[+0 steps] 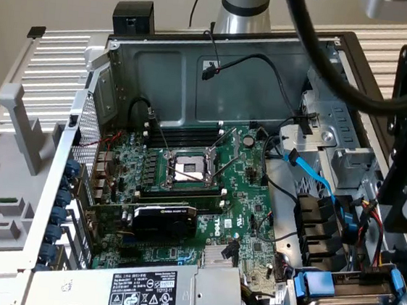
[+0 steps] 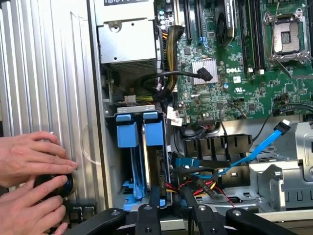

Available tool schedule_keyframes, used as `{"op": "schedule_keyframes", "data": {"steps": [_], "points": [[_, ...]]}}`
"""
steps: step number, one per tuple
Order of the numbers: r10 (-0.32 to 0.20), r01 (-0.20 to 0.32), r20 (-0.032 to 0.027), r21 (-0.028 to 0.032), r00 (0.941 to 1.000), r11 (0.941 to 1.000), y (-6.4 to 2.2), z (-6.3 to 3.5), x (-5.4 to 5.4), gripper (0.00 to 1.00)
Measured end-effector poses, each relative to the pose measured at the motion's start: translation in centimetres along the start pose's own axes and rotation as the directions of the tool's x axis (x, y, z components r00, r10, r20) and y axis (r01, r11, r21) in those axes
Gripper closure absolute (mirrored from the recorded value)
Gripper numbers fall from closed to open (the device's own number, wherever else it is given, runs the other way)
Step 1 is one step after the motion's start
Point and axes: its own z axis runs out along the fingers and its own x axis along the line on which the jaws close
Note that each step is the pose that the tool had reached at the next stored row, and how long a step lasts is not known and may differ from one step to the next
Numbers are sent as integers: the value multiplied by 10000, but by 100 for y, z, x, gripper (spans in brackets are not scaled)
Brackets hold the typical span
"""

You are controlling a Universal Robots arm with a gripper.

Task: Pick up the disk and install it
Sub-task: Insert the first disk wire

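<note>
Disk (image 2: 155, 133) in its blue carrier stands on edge in the drive cage (image 2: 109, 152), right by our claw (image 2: 171, 198) and just beside a second blue-framed drive (image 2: 126, 134). We cannot tell whether the claw is spread or pinching. A hand (image 2: 34, 156) and another hand (image 2: 29, 211) touch a black knob (image 2: 63, 184) on the ribbed bench (image 2: 49, 73). Beyond lies the motherboard (image 2: 220, 73).

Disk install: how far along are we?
Done: two blue disk carriers sit in the drive bay beside the power supply. In hand: the gripper hangs right over that bay; whether it grips a carrier is unclear. Left: full seating is not confirmed. A person's hands rest on the ribbed surface beside the case.
</note>
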Motion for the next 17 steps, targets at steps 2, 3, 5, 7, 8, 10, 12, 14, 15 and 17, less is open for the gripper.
{"op": "schedule_keyframes", "data": {"steps": [2, 3, 5, 7, 8, 10, 12, 14, 15, 17], "points": [[21, -21, 3, 1, 10000, 10000, 22, -11, 3, 69], [31, -31, 1, 1, 10000, 10000, 35, -19, 4, 69], [36, -36, 1, 0, 10000, 10000, 65, -36, 3, 69], [37, -37, -10, 2, 10000, 10000, 99, -49, -1, 69], [37, -37, -29, 3, 10000, 10000, 117, -53, -5, 69], [37, -37, -70, 8, 10000, 10000, 146, -55, -25, 69], [37, -37, -108, 12, 9999, 10000, 161, -55, -64, 69], [37, -37, -119, 13, 9999, 10000, 163, -56, -77, 69], [36, -36, -119, 13, 9999, 10000, 162, -55, -77, 69], [36, -36, -119, 13, 9999, 10000, 163, -56, -77, 69]]}}
